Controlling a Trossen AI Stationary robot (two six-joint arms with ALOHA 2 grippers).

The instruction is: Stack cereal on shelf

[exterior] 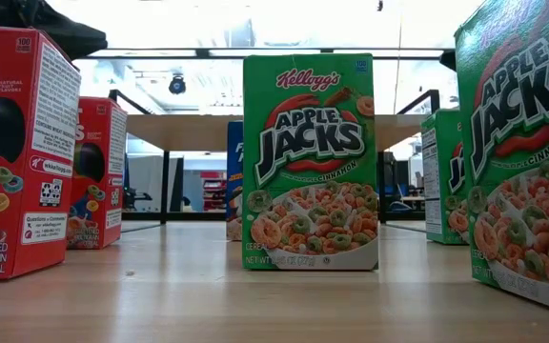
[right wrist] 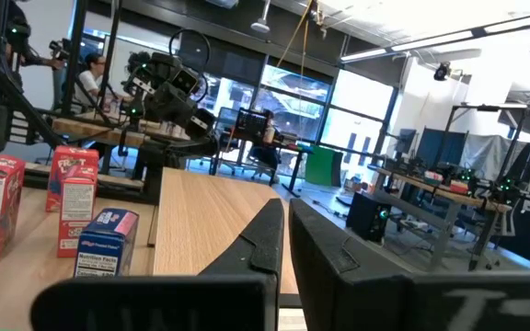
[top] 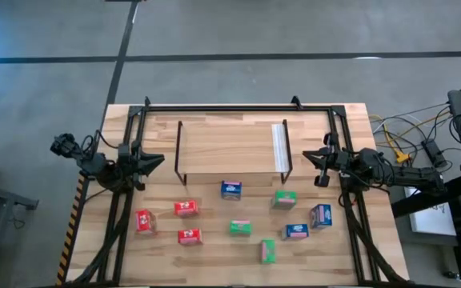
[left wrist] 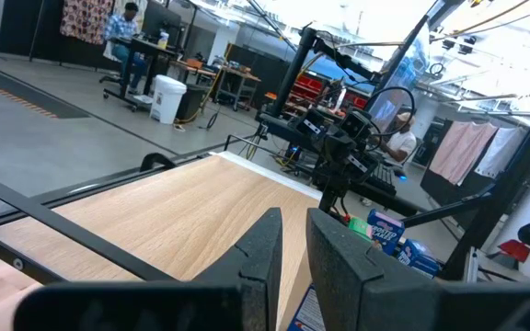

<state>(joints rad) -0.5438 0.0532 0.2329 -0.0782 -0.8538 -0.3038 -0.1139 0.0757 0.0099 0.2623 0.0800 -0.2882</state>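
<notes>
"How many cereal boxes (top: 240, 228) do you make it?"

"Nine on the table. Three red boxes (top: 185, 208), three green boxes (top: 285, 198) and three blue boxes (top: 231, 189)."

"And shelves?"

"Just one shelf (top: 230, 144), with one white strip (top: 279, 146) on it."

"Arms?"

"Two, a left arm (top: 106, 164) and a right arm (top: 366, 164), one gripper on each and two fingers per gripper."

"Anyone else in the room?"

"From the left wrist view I count two: one person at a desk (left wrist: 122, 23) and a second person (left wrist: 398, 138) behind the far arm. Beyond those I can't tell."
</notes>
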